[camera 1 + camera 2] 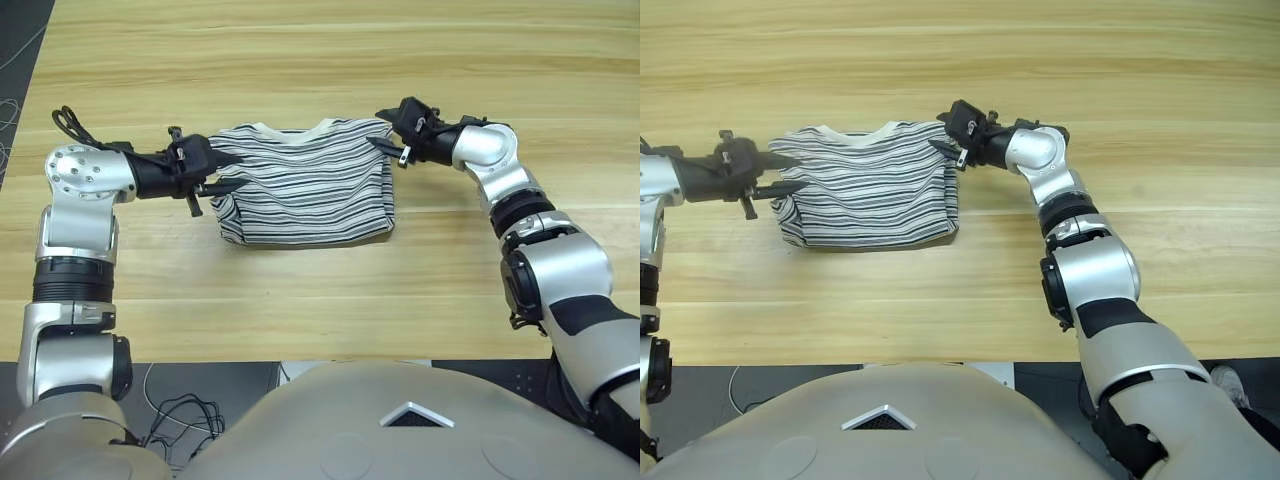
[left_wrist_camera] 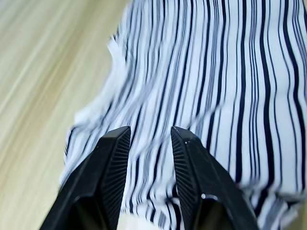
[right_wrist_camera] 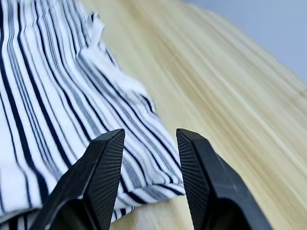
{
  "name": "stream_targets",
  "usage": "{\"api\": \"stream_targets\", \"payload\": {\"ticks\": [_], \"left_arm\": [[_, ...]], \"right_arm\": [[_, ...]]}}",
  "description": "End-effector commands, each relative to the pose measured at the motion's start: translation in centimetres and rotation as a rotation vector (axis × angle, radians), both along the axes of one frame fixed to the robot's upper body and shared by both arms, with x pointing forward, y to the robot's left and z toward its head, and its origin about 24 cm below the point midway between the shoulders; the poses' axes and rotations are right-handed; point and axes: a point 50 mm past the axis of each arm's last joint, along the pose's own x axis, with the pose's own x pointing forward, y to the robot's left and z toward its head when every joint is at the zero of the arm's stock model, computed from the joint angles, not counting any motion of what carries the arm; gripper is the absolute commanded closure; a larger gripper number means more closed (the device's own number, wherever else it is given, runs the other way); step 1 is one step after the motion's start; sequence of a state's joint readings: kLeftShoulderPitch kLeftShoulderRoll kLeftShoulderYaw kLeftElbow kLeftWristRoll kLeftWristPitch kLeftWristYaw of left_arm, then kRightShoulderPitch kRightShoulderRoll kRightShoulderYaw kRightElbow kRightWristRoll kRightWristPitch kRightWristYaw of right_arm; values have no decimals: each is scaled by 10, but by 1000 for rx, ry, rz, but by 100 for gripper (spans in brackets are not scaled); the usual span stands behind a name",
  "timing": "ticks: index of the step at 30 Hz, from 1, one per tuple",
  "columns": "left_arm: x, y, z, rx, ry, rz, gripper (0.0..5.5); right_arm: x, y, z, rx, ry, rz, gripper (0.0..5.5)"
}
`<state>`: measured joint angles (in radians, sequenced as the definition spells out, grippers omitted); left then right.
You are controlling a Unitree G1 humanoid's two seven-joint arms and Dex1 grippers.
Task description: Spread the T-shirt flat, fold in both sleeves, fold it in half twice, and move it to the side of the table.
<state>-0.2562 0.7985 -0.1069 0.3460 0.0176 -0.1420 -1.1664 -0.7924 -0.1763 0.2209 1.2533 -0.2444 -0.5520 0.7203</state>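
While flanking the T-shirt [image 1: 305, 185], partly open and pinching nothing: left gripper [image 1: 222, 173] at its left edge, right gripper [image 1: 388, 146] at its far right corner. Likely posted so to grip both sides at once. Lies folded compact on the middle of the table [image 1: 300, 300], collar far, not yet moved aside.

Both eye views look from the head forward and steeply down over the arms at the desk [image 1: 300, 40], from mid range, sharing nearly one scene, with the T-shirt [image 1: 305, 190] sitting further left in the right eye's. Each wrist camera peers along its own jaws from very close, low over striped cloth and wood, at the shirt's opposite side edges.
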Motion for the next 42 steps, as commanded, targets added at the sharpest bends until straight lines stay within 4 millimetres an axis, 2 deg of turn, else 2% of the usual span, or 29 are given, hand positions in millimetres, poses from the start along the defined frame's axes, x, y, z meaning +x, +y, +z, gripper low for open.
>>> {"api": "stream_targets", "payload": {"ticks": [1, 4, 7, 9, 11, 15, 18, 20, 23, 24, 27, 29, 31, 34, 36, 38, 40, 42], "left_arm": [[-14, -2, -11, 94, 35, -77, 394], [-19, -5, -17, 132, 47, -113, 394], [-32, -7, -35, 185, 105, -155, 394], [-42, 2, -51, 313, 123, -194, 394], [-46, 12, -57, 455, 92, -247, 394], [-39, 17, -47, 652, -97, -389, 394], [-23, 15, -32, 794, -335, -557, 394], [-11, 12, -22, 836, -499, -643, 394], [3, 19, -18, 983, -672, -779, 394], [8, 19, -20, 1025, -746, -834, 394], [22, 15, -26, 1057, -961, -956, 394], [27, 11, -28, 1042, -1073, -1013, 394], [30, 10, -30, 1016, -1153, -1054, 394], [35, 18, -30, 1022, -1238, -1062, 394], [42, 28, -22, 1052, -1282, -1009, 394], [49, 39, -8, 1097, -1329, -909, 394], [53, 51, 2, 1123, -1290, -760, 394], [53, 59, 7, 1102, -1242, -635, 394]], "right_arm": [[-7, 4, -14, -91, 9, 25, 352], [-15, 4, -27, -209, -11, 67, 352], [-22, 1, -36, -284, -24, 116, 352], [-26, -3, -39, -308, -27, 157, 352], [-33, -7, -42, -339, -19, 226, 352], [-40, -13, -37, -318, -53, 321, 352], [-46, -19, -25, -245, -76, 353, 352], [-60, -21, -19, -198, -28, 377, 352], [-96, -1, -5, -64, 174, 446, 352], [-107, 17, 1, 24, 253, 461, 352], [-125, 58, 16, 232, 443, 464, 352], [-131, 76, 25, 348, 544, 462, 352], [-131, 81, 32, 406, 585, 441, 352], [-123, 68, 51, 483, 626, 420, 352], [-115, 52, 73, 522, 625, 451, 352], [-99, 46, 90, 532, 559, 447, 352], [-78, 53, 87, 494, 448, 379, 352], [-58, 69, 70, 393, 319, 312, 352]]}}
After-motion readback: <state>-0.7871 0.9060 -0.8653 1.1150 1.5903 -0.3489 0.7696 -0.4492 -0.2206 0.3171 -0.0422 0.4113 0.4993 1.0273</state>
